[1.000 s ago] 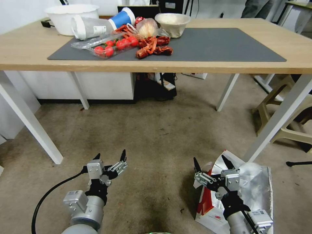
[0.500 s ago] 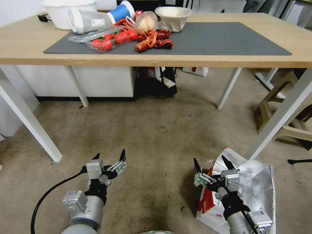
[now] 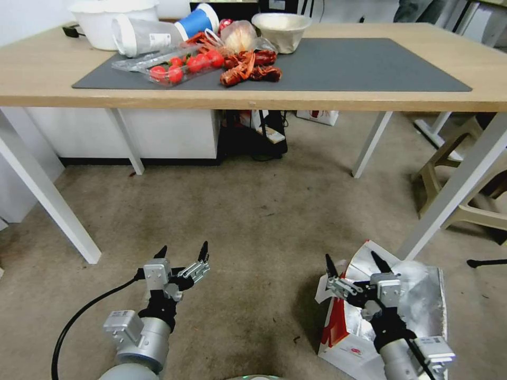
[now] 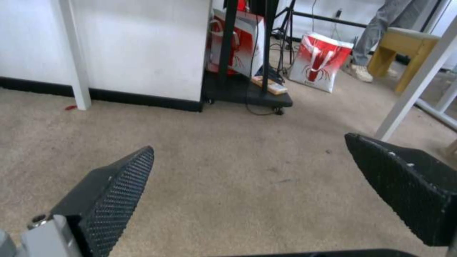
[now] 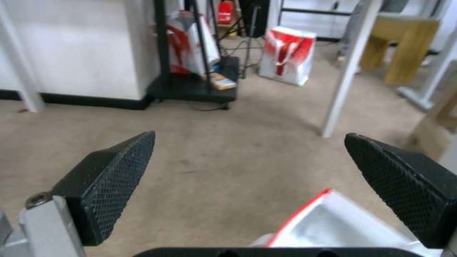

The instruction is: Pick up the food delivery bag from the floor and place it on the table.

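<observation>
Right gripper (image 3: 354, 259) shifted rightward, wide open, empty, above logo-stamped food delivery bag (image 3: 422, 301).

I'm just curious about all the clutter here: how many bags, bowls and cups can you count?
Bags: 3, the silver-lined bag on the floor by the right tool, plus two red-and-white bags farther back.
Bowls: 2, a white bowl and a beige bowl.
Cups: 2, a clear cup and a blue cup.
Total: 7.
</observation>
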`<state>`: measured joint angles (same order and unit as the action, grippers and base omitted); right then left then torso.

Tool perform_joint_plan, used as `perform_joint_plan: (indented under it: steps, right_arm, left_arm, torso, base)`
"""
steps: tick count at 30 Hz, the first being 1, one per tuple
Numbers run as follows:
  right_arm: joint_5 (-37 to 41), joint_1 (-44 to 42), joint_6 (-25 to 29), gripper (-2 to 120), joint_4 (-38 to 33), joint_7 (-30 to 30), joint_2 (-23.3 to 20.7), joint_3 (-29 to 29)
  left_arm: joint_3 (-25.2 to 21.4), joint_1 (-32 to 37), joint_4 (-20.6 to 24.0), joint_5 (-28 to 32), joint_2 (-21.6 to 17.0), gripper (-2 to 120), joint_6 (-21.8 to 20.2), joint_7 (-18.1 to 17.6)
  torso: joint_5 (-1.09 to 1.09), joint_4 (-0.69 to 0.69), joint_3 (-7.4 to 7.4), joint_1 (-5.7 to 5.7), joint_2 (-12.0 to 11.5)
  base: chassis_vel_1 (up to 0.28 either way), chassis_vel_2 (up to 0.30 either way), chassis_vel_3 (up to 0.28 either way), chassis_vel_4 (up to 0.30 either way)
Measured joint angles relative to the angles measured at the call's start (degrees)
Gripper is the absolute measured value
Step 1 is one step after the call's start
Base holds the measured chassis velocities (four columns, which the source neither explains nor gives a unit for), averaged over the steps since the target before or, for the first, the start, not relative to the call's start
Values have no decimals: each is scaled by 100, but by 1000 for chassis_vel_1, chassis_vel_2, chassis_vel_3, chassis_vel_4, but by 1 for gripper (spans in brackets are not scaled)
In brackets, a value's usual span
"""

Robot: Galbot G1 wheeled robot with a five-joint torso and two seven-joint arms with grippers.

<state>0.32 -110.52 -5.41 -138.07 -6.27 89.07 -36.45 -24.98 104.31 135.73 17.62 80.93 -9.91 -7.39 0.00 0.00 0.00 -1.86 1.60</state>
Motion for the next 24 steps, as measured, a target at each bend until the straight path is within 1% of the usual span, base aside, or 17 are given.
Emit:
perform_joint_plan:
  steps: [2, 3, 4, 5, 6, 8, 10, 12, 14, 15, 17, 18, 21, 22, 24]
  right_arm:
    - [-118, 133, 71, 100, 136, 58, -73, -335]
    - [-118, 133, 71, 100, 136, 58, -73, -335]
    - [-155, 222, 149, 100, 277, 100, -127, -576]
    - [-94, 277, 155, 100, 386, 145, -180, -789]
    - [-94, 277, 155, 100, 386, 145, -180, -789]
    - [224, 370, 44, 100, 597, 260, -320, -1238]
    - [270, 385, 11, 100, 630, 272, -350, -1308]
    - [471, 456, -304, 100, 855, 294, -599, -1726]
    - [500, 463, -399, 100, 903, 297, -666, -1797]
    - [555, 465, -610, 100, 994, 313, -817, -1932]
    - [605, 471, -868, 100, 1123, 329, -1048, -2086]
    - [605, 471, -868, 100, 1123, 329, -1048, -2086]
    - [905, 513, -1559, 100, 1294, 327, -1524, -2312]
    - [905, 513, -1559, 100, 1294, 327, -1524, -2312]
    - [1179, 609, -1979, 100, 1446, 320, -1820, -2380]
  left_arm:
    - [4, -6, -30, -23, -11, 100, 17, 1]
    - [4, -6, -30, -23, -11, 100, 17, 1]
    - [16, -9, -50, -27, -12, 100, 29, -4]
    - [28, -11, -68, -35, -12, 100, 40, -9]
    - [28, -11, -68, -35, -12, 100, 40, -9]
    - [65, -8, -102, -52, -17, 100, 76, -24]
    - [69, -4, -105, -56, -18, 100, 84, -25]
    - [117, 33, -132, -92, -31, 100, 154, -31]
    - [126, 33, -136, -93, -31, 100, 165, -31]
    - [136, 25, -137, -92, -31, 100, 174, -31]
    - [150, 15, -135, -92, -33, 100, 175, -30]
    - [150, 15, -135, -92, -33, 100, 175, -30]
    - [183, 11, -118, -97, -63, 100, 181, -26]
    - [183, 11, -118, -97, -63, 100, 181, -26]
    - [187, 10, -110, -97, -79, 100, 186, -25]
  torso:
    - [1, 0, 0, -1, 4]
    - [1, 0, 0, -1, 4]
    - [1, 0, 0, -1, 6]
    - [2, 0, 0, -2, 7]
    - [2, 0, 0, -2, 7]
    - [1, -1, 0, -2, 10]
    - [1, 0, 0, -2, 11]
    - [2, 0, 0, -3, 14]
    - [1, 0, 0, -3, 15]
    - [1, 0, 0, -4, 16]
    - [1, 0, 0, -4, 18]
    - [1, 0, 0, -4, 18]
    - [0, -1, 0, -4, 20]
    - [0, -1, 0, -4, 20]
    - [1, 0, 0, -4, 21]
  base:
    - [0, 0, 0, 0]
    - [0, 0, 0, 0]
    - [0, 0, 0, 0]
    - [0, 0, 0, 0]
    - [0, 0, 0, 0]
    - [0, 0, 0, 0]
    - [0, 0, 0, 0]
    - [0, 0, 0, 0]
    - [0, 0, 0, 0]
    - [0, 0, 0, 0]
    - [0, 0, 0, 0]
    - [0, 0, 0, 0]
    - [0, 0, 0, 0]
    - [0, 0, 0, 0]
    - [0, 0, 0, 0]
